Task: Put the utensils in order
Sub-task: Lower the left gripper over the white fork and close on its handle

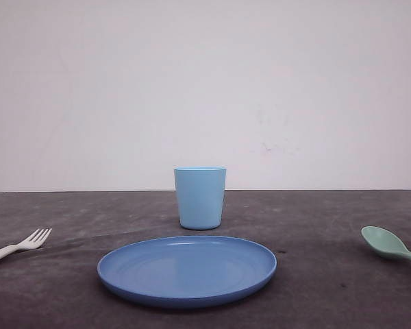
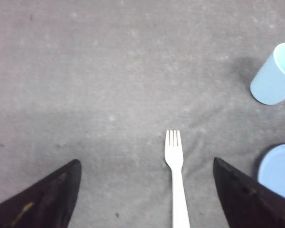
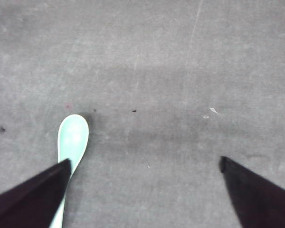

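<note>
You have the round blue plastic plate (image 1: 187, 271) mid-table. White four-tined plastic fork (image 2: 175, 171) lies left of it, lengthwise between the spread left gripper (image 2: 147, 190) fingers. Pale mint-green plastic spoon (image 3: 71, 142) lies right, beside one finger of the spread right gripper (image 3: 145, 190).

A blue plate (image 1: 187, 271) lies flat on the dark grey table (image 1: 315, 226). Just behind it a light blue cup (image 1: 200, 197) stands upright, seemingly apart from the plate. A pale wall (image 1: 205, 89) rises beyond.
</note>
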Robot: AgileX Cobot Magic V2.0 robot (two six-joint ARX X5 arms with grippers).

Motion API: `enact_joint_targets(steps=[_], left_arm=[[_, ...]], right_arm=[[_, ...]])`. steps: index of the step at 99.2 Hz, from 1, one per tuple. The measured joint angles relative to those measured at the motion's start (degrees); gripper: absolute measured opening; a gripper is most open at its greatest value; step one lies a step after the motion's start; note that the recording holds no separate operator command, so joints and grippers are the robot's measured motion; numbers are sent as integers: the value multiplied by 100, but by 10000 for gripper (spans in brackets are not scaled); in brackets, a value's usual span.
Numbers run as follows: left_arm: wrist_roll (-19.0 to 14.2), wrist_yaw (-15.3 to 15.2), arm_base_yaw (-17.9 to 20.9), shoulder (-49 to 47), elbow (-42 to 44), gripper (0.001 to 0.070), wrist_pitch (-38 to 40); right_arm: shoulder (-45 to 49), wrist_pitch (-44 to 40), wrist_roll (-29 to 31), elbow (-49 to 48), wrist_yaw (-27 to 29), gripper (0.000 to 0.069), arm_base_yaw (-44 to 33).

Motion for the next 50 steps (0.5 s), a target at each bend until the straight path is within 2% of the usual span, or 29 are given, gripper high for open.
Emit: enact_joint_targets(steps=[18, 50], left_arm=[[-118, 70, -177, 306, 0, 552, -214], [-321, 72, -809, 1296, 0, 552, -170]], right_arm=[[0, 0, -11, -2, 0, 680, 0], [0, 15, -11, -2, 0, 680, 0]])
